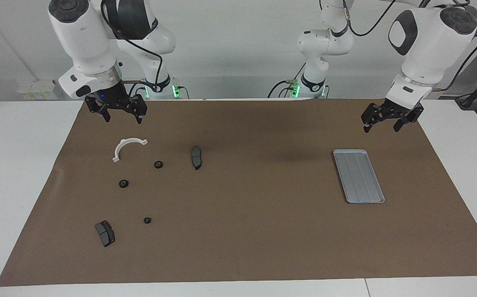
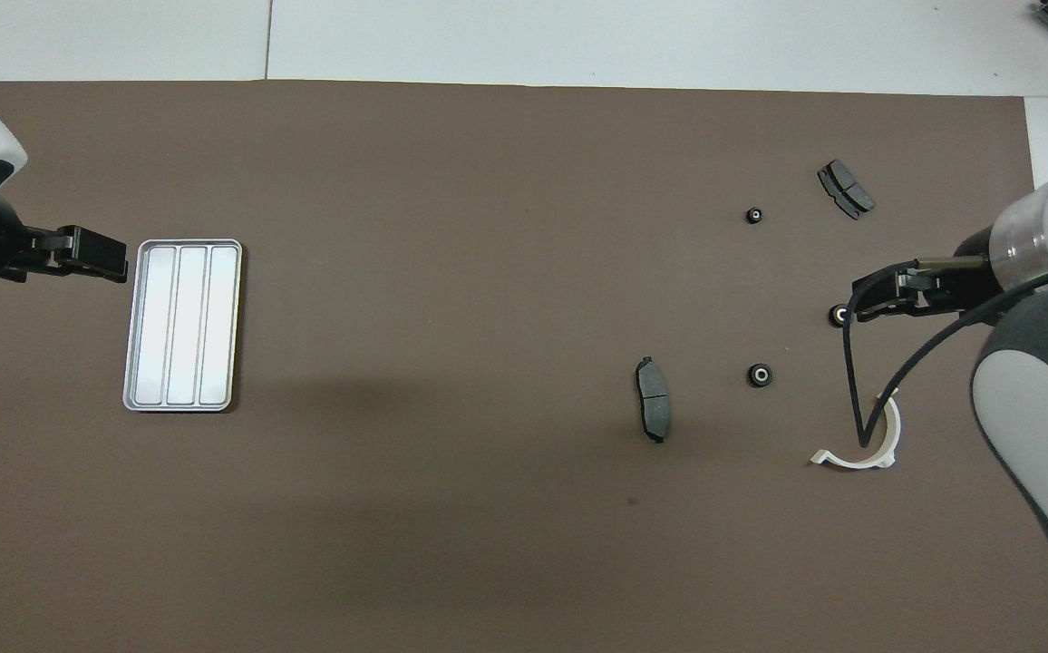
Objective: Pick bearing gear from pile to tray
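The pile lies toward the right arm's end of the brown mat. Three black bearing gears (image 1: 159, 164) (image 1: 123, 183) (image 1: 147, 220) sit among two dark grey brake pads (image 1: 196, 157) (image 1: 105, 233) and a white half-ring bracket (image 1: 127, 146). From overhead the same gears (image 2: 761, 375) (image 2: 837, 315) (image 2: 754, 215) show pale centres. The silver tray (image 1: 358, 176) (image 2: 182, 324) lies bare toward the left arm's end. My right gripper (image 1: 123, 119) (image 2: 859, 308) hangs open and holds nothing, raised over the mat near the bracket. My left gripper (image 1: 381, 128) (image 2: 116, 263) waits open above the mat beside the tray.
The brown mat (image 1: 255, 231) covers most of the white table (image 1: 11, 165). A black cable (image 2: 850, 381) from the right arm hangs across the bracket in the overhead view. A wide stretch of bare mat separates pile and tray.
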Controlling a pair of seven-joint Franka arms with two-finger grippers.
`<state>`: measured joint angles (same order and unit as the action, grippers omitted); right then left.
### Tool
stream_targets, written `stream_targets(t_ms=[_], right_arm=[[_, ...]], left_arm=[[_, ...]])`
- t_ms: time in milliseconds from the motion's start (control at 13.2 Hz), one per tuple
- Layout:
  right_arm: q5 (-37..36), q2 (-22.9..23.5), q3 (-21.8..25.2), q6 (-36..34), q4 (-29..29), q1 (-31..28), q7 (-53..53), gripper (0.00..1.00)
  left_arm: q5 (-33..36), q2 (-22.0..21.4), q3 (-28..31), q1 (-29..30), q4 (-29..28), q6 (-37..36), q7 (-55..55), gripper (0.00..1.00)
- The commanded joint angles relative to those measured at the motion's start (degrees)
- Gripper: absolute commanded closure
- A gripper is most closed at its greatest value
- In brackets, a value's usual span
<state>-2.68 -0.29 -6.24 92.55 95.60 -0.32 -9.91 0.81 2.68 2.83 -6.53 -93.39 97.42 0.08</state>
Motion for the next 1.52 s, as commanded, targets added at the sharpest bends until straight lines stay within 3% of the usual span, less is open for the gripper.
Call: stream_targets(t_ms=[0, 532, 835, 1443], right_arm=[[1.2, -1.7, -0.2, 1.6, 2.2, -0.6, 1.4, 0.0], [1.5, -1.6, -0.2, 1.7, 1.9, -1.0, 1.7, 0.0], [1.6, -1.2, -0.1, 5.8, 3.4, -3.6, 6.1, 0.0], [1.6, 0.4, 0.0, 25.9, 18.9, -9.0, 13.9, 0.0]], left_arm=[[0.8, -1.8, 0.1, -0.1, -2.1, 0.6, 0.2, 0.0], [0.8, -1.8, 0.1, 0.0, -2.1, 0.6, 0.2, 0.0], [0.8, -1.8, 0.1, -0.1, -2.1, 0.7, 0.2, 0.0], [0.8, -1.8, 0.1, -0.1, -2.1, 0.7, 0.2, 0.0]])
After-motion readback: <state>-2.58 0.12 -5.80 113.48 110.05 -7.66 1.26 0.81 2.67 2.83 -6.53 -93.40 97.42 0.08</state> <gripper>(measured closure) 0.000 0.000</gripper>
